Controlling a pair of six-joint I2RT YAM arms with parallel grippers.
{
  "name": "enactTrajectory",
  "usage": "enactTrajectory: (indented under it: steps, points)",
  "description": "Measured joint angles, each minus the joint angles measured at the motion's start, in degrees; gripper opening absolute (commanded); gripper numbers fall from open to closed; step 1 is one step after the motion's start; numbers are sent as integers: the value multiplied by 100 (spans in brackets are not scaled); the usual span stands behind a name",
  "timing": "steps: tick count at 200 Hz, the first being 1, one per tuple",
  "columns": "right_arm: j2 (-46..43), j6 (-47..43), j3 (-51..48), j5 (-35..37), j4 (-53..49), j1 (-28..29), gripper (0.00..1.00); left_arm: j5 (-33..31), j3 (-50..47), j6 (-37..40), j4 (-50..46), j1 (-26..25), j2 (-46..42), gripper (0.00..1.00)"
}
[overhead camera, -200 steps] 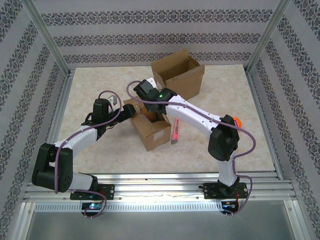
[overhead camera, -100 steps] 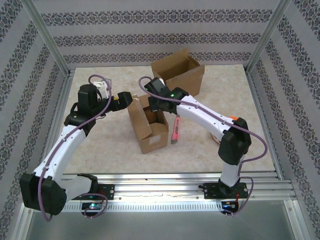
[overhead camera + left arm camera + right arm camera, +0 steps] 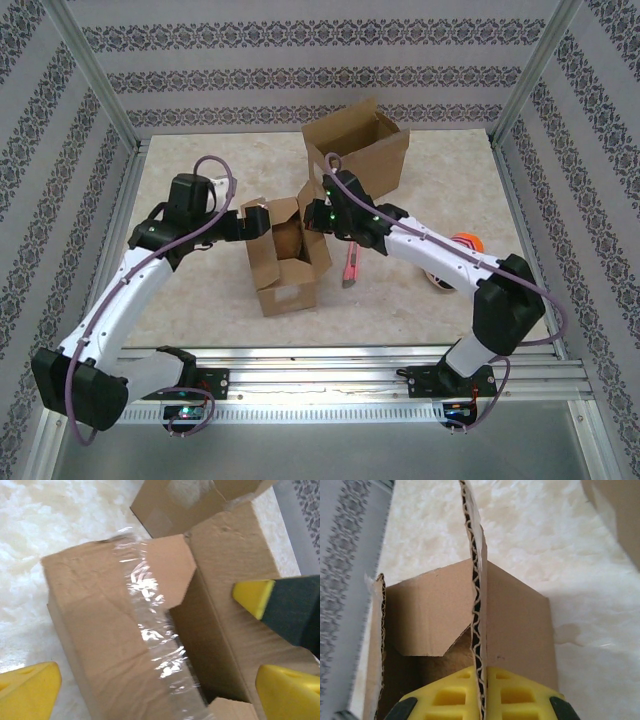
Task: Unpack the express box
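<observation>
The express box (image 3: 287,262), a small brown carton with clear tape on one flap, stands open-topped at the table's middle. My right gripper (image 3: 318,214) is shut on its upright right flap (image 3: 476,575); the yellow fingertips (image 3: 449,696) pinch the corrugated edge between them. My left gripper (image 3: 252,220) is open at the box's left side, hovering over the taped flap (image 3: 150,630), with its yellow fingertips (image 3: 29,690) wide apart on either side of the box. What lies inside the box is dark and cannot be made out.
A larger open carton (image 3: 358,150) stands at the back of the table. A pink utility knife (image 3: 351,262) lies just right of the small box. An orange-and-white tape roll (image 3: 458,250) sits partly under the right arm. Metal frame posts border the table.
The right gripper has turned and moved a little toward the front with the flap, pulling the box more upright and a little leftward. The left gripper rose away and now hovers beside the box.
</observation>
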Motion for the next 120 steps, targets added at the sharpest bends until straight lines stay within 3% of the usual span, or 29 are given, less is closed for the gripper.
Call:
enactTrajectory:
  steps: [59,110,120]
  points:
    - [-308,887,-901,-238,1231,-22,0,-1609,951,181,-1027,-1093,831,100]
    - [-389,1259,-1285,-306,1849,-22,0,-2796,1340,175,-1849,-1580,1523,100]
    - [-389,1296,-1300,-315,1891,-22,0,-3021,1438,170,-2004,-1661,1648,96]
